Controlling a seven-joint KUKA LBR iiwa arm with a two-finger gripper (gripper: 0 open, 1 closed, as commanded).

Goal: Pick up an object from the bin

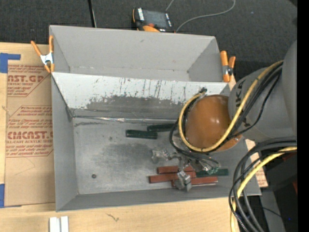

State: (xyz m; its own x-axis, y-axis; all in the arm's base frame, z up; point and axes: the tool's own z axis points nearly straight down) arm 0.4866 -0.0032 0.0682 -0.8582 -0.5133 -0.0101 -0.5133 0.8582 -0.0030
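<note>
Pincer [184, 180] sits low in the bin [108, 153], toward the lower right of the view, directly over at least three flat red-brown bars [163, 179] lying just beside each other on the floor. Open or closed: can't tell, wrist hardware hides it. The bars look like thin, stiff, light strips, maybe wood or plastic. Not fragile. Faces look smooth, so likely to slip or swing if pinched near an end. I'd take one across its narrow width, mid-length. They lie flat, so there's little edge to get under. Floor is scuffed bare metal, hard and level. Front and right walls are near. Two dark green bars [141, 134] lie well apart toward the middle, not in the way, but another lies right against the red-brown ones.
</note>
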